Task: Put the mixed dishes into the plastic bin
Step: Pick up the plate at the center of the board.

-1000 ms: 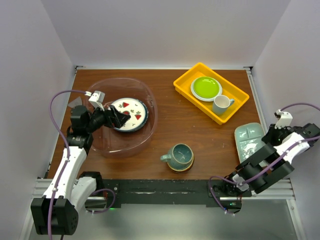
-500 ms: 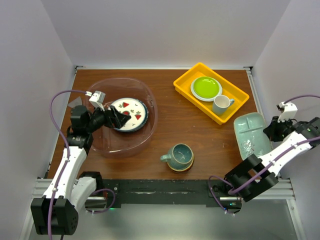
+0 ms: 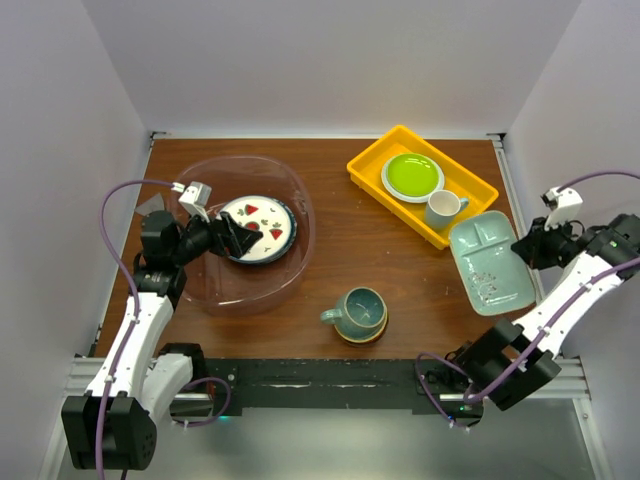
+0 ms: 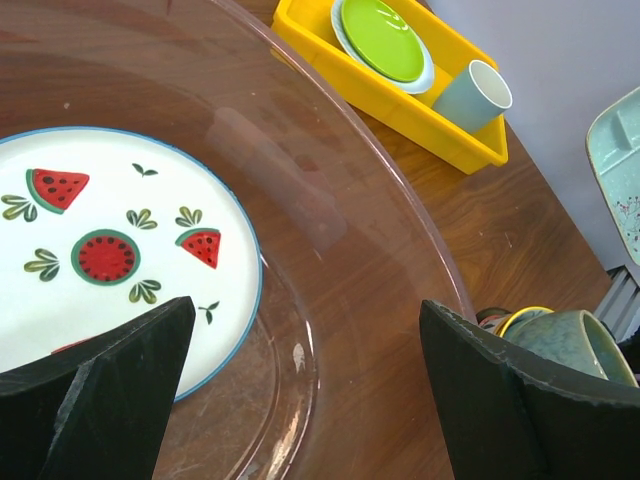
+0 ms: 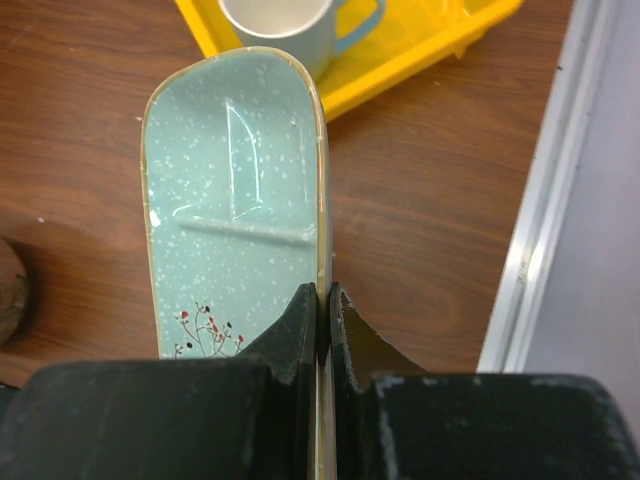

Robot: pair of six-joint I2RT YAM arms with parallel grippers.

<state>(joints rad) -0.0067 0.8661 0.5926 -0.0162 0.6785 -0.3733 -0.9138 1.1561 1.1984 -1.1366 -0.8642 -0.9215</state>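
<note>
The clear plastic bin (image 3: 205,285) stands at the left and holds a white plate with red watermelon slices (image 3: 262,228), also in the left wrist view (image 4: 110,240). My left gripper (image 3: 245,238) is open and empty, above the bin (image 4: 330,330) over the plate's left part. My right gripper (image 3: 524,246) is shut on the rim of the pale mint squarish dish (image 3: 488,262) and holds it lifted at the right; the right wrist view shows the dish (image 5: 235,200) pinched between my fingers. A teal mug (image 3: 358,312) sits on a small plate at the front centre.
A yellow tray (image 3: 470,180) at the back right holds a lime-green plate (image 3: 412,174) and a small pale blue cup (image 3: 442,208); both show in the left wrist view, the tray (image 4: 400,100) beyond the bin wall. White walls close both sides.
My right gripper has lifted the mint dish from the table's right edge and carried it up and leftward toward the yellow tray. The left arm has not moved.
</note>
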